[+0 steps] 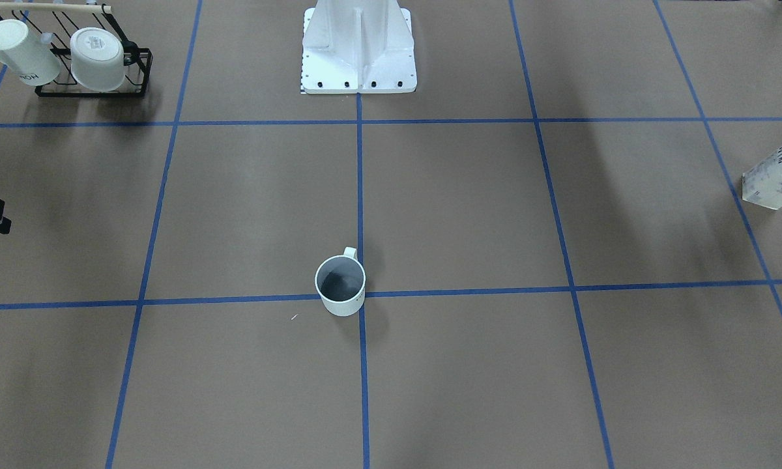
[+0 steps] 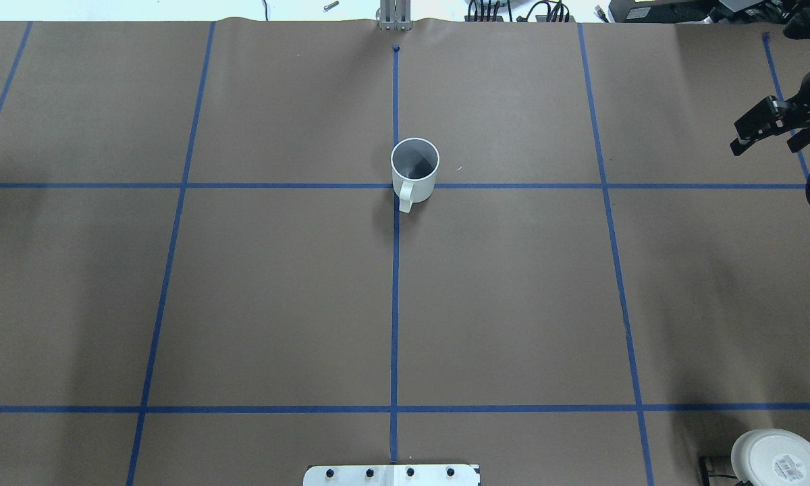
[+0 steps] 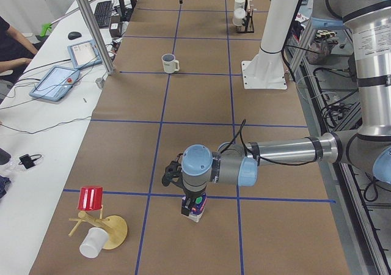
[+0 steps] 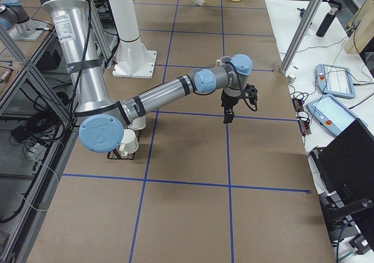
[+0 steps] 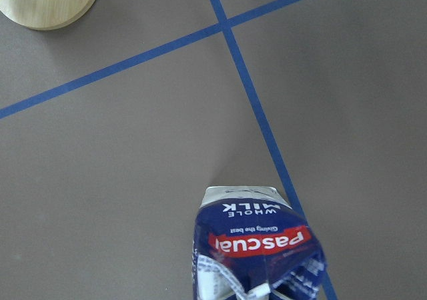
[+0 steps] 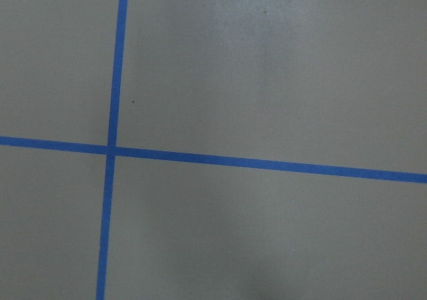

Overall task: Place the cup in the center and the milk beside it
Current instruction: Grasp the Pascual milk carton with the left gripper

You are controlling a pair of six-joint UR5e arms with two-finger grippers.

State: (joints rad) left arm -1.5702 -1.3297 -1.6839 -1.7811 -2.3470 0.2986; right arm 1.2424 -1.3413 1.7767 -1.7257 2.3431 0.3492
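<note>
The cup (image 1: pixel 340 286) stands upright on the center (image 1: pixel 361 294), the tape crossing, with its handle toward the robot's base; it also shows in the overhead view (image 2: pixel 415 170). The milk (image 3: pixel 195 206) stands far off toward the robot's left end of the table, seen at the front view's right edge (image 1: pixel 779 172) and close in the left wrist view (image 5: pixel 257 247). My left gripper (image 3: pixel 194 197) is right over the milk's top; I cannot tell whether it grips. My right gripper (image 2: pixel 766 138) hovers empty at the far right, fingers apart.
A black rack (image 1: pixel 91 85) with two cream mugs stands near the robot's right side. A wooden stand (image 3: pixel 104 229) with a red cup and a white cup is beyond the milk. The robot's white base (image 1: pixel 358 52) is at the table's middle edge.
</note>
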